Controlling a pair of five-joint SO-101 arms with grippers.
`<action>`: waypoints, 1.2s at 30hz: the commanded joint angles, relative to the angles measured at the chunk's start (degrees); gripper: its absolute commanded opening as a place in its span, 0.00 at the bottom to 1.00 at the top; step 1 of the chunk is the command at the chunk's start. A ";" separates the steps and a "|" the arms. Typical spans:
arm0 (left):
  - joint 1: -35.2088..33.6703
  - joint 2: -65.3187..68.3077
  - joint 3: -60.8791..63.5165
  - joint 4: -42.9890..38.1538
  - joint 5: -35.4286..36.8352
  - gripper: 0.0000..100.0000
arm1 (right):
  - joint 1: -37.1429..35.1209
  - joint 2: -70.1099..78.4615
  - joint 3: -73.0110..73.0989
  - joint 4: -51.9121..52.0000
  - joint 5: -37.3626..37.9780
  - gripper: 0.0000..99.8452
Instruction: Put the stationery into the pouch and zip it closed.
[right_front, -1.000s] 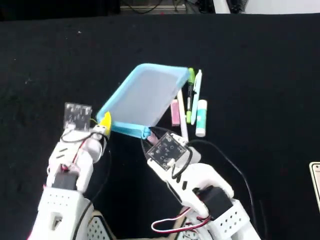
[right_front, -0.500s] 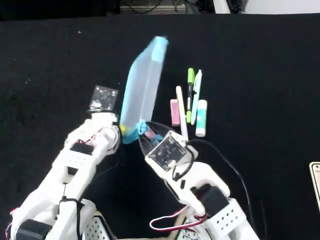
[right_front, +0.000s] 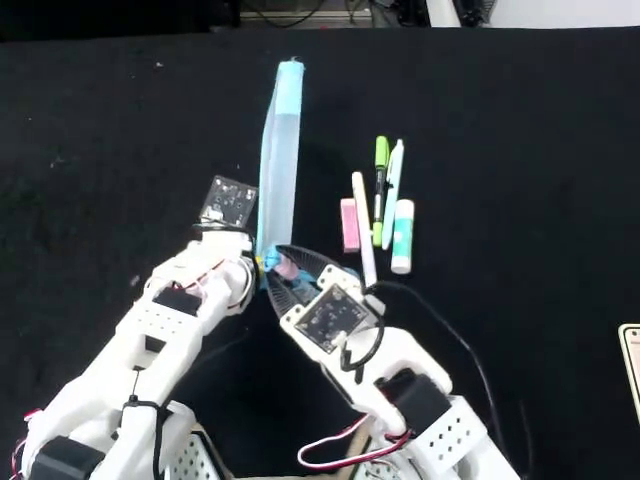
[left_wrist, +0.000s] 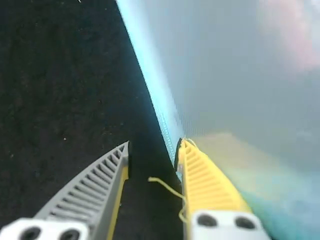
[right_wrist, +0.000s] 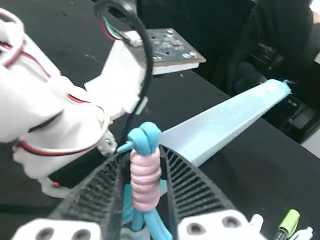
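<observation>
"Black table (right_front: 520, 150) all round. Where was the pouch (right_front: 278, 160)?"

"It stood up on its thin side near the middle, pointing at the far edge. The right gripper (right_wrist: 145, 155) pinched its pink and blue cord (right_wrist: 145, 175). The left gripper (left_wrist: 153, 144) was partly open, with its yellow finger (left_wrist: 205, 180) at the pouch's rim."

"And the stationery (right_front: 380, 205)?"

"It lay just beside the pouch, toward the right edge. I think the left one needed to hold the rim tight first, so pulling the cord wouldn't drag the pouch."
</observation>
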 joint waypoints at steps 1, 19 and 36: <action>1.19 0.00 -3.47 -0.79 3.25 0.17 | -1.76 -0.84 -0.40 -1.67 -0.44 0.01; 1.10 -0.09 -4.35 -0.53 7.74 0.17 | -3.16 -0.31 -0.48 -1.23 0.09 0.01; -6.99 0.00 -5.49 -0.44 7.82 0.17 | -7.12 -0.31 1.27 -5.01 0.09 0.01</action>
